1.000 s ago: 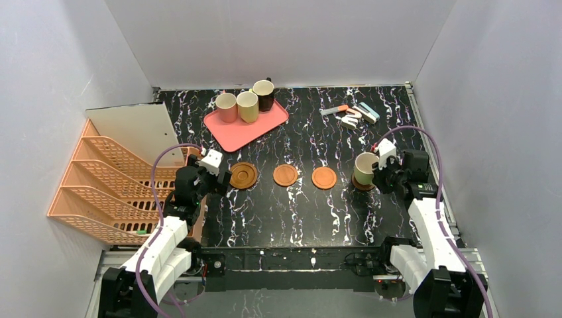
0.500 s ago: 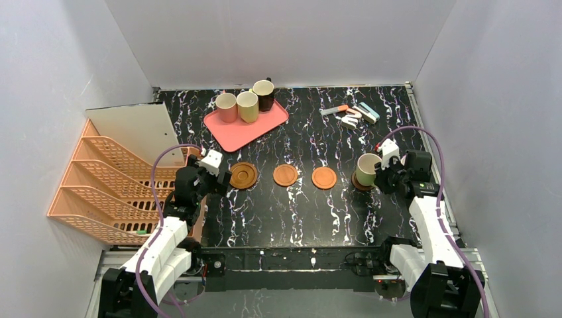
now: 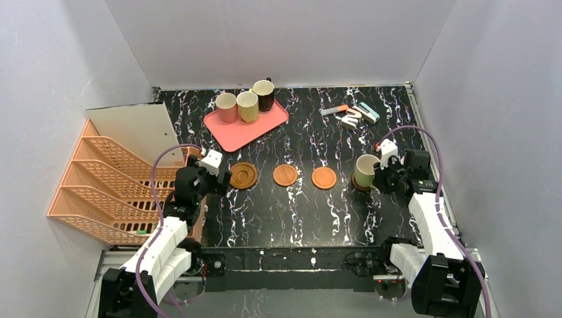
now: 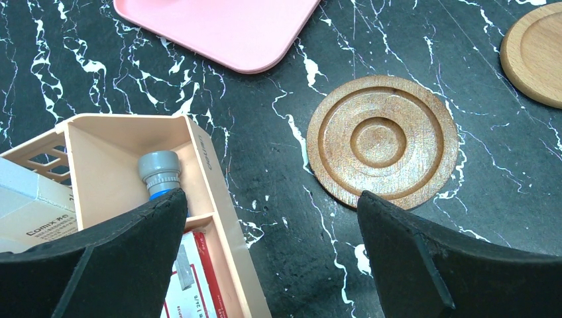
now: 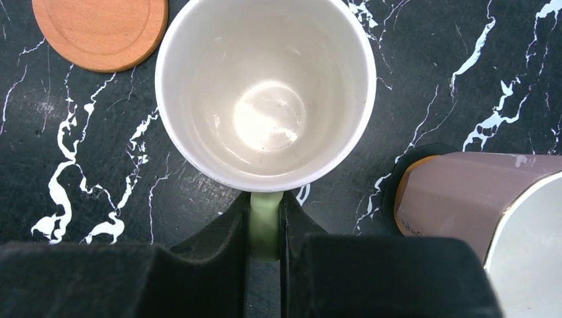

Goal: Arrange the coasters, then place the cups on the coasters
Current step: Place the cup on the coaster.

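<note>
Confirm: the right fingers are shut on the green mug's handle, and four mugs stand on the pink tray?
Wrong count: the pink tray holds three mugs, not four, as the top view shows. The right fingers are indeed shut on the handle of the green mug.

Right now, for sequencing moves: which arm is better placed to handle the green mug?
Right. The right hand is shut on the green mug's handle; the left hand hangs open by the ringed coaster.

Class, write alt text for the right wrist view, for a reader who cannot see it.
The right gripper pinches the green handle of an empty mug, seen from above on a black marbled table. An orange coaster lies upper left, a pinkish mug lower right.
</note>
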### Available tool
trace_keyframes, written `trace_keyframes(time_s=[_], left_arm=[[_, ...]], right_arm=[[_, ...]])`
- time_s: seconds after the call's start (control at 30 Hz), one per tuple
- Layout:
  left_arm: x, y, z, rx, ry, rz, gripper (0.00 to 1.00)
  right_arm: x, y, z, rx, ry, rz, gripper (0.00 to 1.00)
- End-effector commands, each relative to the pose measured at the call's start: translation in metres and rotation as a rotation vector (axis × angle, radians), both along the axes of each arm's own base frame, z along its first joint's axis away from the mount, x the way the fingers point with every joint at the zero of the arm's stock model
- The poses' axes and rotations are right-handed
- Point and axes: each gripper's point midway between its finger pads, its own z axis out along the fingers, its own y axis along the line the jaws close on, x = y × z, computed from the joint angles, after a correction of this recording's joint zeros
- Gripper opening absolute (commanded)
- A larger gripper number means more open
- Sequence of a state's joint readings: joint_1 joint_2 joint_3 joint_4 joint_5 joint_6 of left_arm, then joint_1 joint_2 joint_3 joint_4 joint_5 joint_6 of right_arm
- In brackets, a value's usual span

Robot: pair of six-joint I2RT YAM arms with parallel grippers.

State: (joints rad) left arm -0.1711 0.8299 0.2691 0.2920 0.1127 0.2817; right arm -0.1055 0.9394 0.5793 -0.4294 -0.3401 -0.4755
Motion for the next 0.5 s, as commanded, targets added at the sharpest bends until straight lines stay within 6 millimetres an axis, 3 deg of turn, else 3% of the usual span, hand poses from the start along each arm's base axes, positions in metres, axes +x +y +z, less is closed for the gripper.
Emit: trace_keyframes(time_s=[0.0,0.37,0.47], left_arm=[[0.0023,0.0031,0.0041,0.007,-0.024,0.008,0.98],[0.0021,0.0027,0.0044,0.006,-0.026,0.006,0.98],[0.0024,0.0031,0.0042,0.007,-0.025,0.008,0.98]], right_arm=[[0.0253,0.0027,0.0271,0.013,-0.135,0.023,0.01],[0.0254,0.0011,0.0239,0.008,-0.126,0.017,0.01],[0.0255,0.0000,0.0225,0.003,-0.123,0.013,0.05]])
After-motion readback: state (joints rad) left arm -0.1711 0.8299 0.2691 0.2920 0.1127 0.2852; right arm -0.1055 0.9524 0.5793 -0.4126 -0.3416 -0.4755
